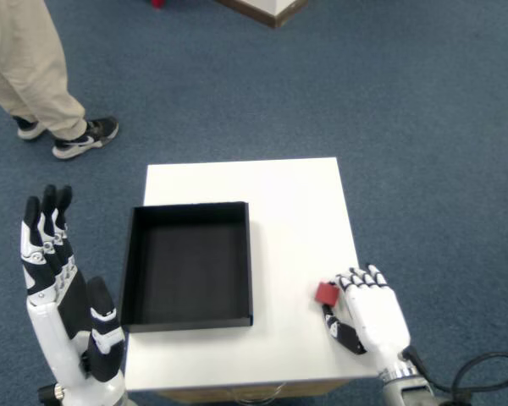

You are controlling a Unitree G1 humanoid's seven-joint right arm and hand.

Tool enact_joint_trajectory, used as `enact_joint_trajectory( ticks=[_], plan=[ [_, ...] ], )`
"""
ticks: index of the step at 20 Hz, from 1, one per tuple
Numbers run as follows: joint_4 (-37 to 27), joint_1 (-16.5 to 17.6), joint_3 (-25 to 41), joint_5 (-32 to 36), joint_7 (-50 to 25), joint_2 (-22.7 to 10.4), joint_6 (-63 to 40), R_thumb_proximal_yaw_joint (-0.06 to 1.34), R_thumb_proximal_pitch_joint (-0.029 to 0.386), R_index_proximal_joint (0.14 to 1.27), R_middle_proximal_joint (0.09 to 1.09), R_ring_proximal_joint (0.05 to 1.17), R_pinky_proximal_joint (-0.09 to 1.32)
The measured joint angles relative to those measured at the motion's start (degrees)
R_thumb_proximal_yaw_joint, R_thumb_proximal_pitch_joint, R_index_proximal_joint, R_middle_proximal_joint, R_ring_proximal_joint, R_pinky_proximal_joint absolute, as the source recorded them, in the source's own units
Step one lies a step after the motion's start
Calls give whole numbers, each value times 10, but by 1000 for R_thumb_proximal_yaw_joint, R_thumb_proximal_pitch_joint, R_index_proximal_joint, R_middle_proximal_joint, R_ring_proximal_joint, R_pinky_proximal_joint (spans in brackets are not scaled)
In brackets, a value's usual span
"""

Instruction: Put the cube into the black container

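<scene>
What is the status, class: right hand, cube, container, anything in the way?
Right hand closed around red cube, low over white table. Black container empty, to the cube's left. Path between them clear.

One head camera looks steeply down on the white table (296, 203) and carpet (406, 101).

white table (292, 199) | black container (189, 265) left | red cube (326, 293) right

The right robot hand (368, 309) lies palm-down, fingers curled, thumb reaching toward the cube.
</scene>
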Motion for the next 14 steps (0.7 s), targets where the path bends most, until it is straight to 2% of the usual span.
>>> enact_joint_trajectory(
  ticks=[14],
  plan=[
    [1,3,-2,8,-44,6,-37,1210,121,1145,436,309,170]
  ],
)
